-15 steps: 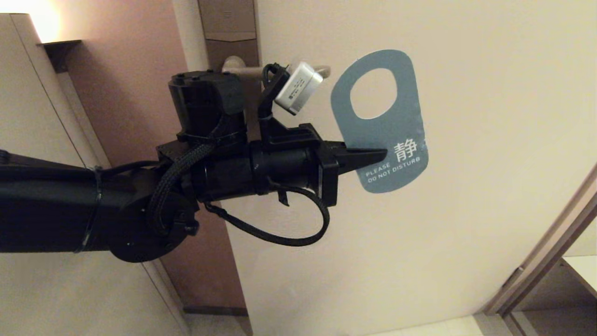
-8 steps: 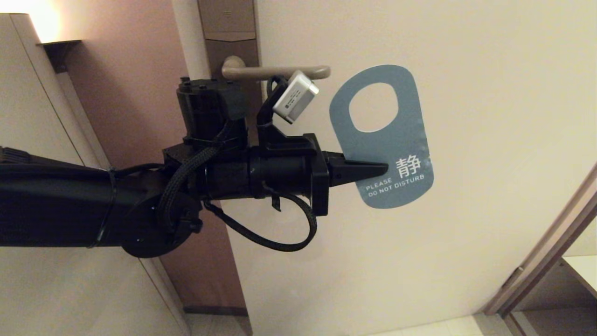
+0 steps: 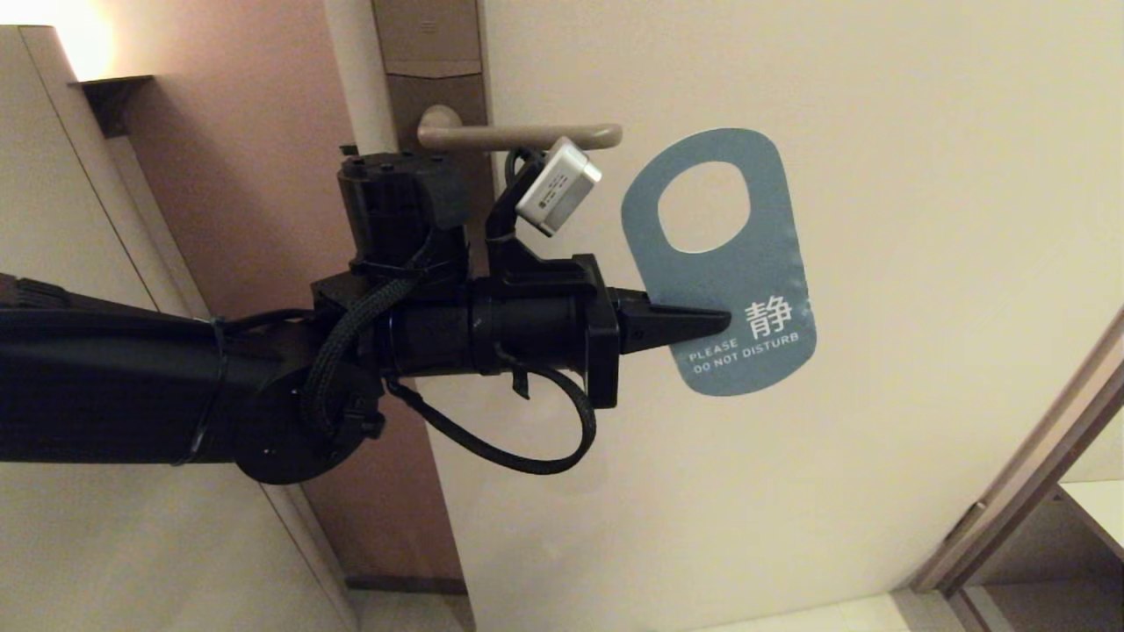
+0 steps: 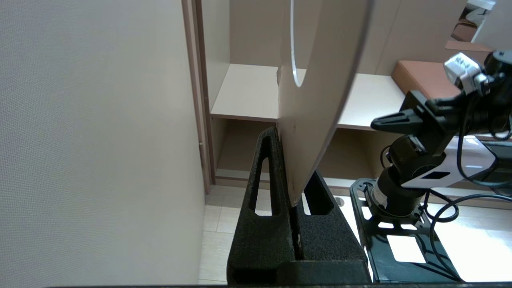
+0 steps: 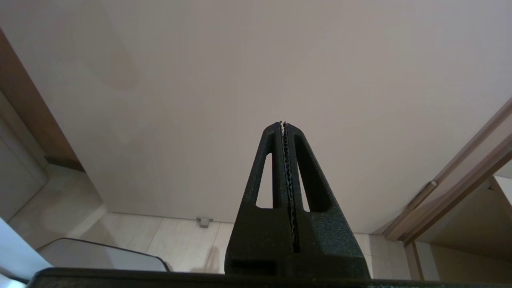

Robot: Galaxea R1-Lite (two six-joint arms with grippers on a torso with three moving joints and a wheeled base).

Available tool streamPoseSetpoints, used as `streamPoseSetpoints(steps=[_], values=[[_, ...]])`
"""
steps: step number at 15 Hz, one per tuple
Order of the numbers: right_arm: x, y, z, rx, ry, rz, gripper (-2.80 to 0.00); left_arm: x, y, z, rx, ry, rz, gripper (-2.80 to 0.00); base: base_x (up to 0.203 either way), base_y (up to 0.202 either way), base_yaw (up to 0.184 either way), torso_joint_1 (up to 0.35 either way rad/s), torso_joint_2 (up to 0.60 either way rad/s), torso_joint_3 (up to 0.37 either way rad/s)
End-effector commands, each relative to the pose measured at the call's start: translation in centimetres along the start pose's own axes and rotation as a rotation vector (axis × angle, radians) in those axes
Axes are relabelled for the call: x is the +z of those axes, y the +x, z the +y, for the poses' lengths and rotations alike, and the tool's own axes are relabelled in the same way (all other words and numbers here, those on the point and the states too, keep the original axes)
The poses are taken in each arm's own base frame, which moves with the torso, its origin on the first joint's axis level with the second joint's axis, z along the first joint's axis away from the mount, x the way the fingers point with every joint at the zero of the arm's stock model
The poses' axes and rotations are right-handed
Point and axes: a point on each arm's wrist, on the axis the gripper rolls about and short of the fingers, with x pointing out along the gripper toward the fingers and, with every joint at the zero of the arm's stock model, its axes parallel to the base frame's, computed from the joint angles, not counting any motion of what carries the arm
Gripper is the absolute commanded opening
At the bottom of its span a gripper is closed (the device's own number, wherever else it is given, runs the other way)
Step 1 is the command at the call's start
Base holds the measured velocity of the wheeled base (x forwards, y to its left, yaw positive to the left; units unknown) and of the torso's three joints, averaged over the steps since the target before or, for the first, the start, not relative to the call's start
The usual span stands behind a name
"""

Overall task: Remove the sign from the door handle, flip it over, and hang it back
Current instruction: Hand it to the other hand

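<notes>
Left gripper jaws clamped on the door hanger sign — blue "DO NOT DISTURB" face showing, oval hole beyond the jaw tips, clear of the door handle. Risk: thin card pivoting or slipping in the narrow pinch. Right gripper — jaws together, empty.

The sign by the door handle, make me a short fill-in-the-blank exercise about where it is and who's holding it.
1. The sign is gripped by the ____ gripper.
2. The side of the sign facing the head camera is coloured ____.
3. The English words on that side read PLEASE DO NOT ____.
4. The door handle passes through the sign's oval hole: yes or no? ____

Missing words: left; blue; DISTURB; no
</notes>
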Motion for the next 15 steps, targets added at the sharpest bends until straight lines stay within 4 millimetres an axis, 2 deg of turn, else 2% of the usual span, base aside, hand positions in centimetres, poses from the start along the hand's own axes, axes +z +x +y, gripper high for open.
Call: streamPoseSetpoints(steps=[1,5,6,8,11,15], values=[[1.2,0.8,-0.2,0.011,0.007,0.064,-2.80,0.1,0.0,-0.1,-0.009,0.004,-0.005,-2.80,0.000,0.000,0.000,0.000,0.00,0.000],[5.0,4.8,-0.9,0.060,0.002,0.113,-2.80,0.3,0.0,-0.3,-0.064,0.005,-0.003,-2.80,0.000,0.000,0.000,0.000,0.00,0.000],[6.1,5.8,-1.0,0.108,0.000,0.108,-2.80,0.3,-0.1,-0.3,-0.070,0.005,-0.002,-2.80,0.000,0.000,0.000,0.000,0.00,0.000],[7.9,7.0,-0.8,0.318,0.003,0.073,-2.80,0.3,-0.2,-0.4,-0.108,0.003,0.001,-2.80,0.000,0.000,0.000,0.000,0.00,0.000],[8.7,8.0,-0.5,0.551,0.008,0.068,-2.80,0.2,-0.3,-0.5,-0.120,-0.015,0.019,-2.80,0.000,0.000,0.000,0.000,0.00,0.000],[8.6,9.1,-0.4,0.734,0.035,0.101,-2.80,0.0,-0.5,-0.4,-0.165,-0.024,0.033,-2.80,0.000,0.000,0.000,0.000,0.00,0.000]])
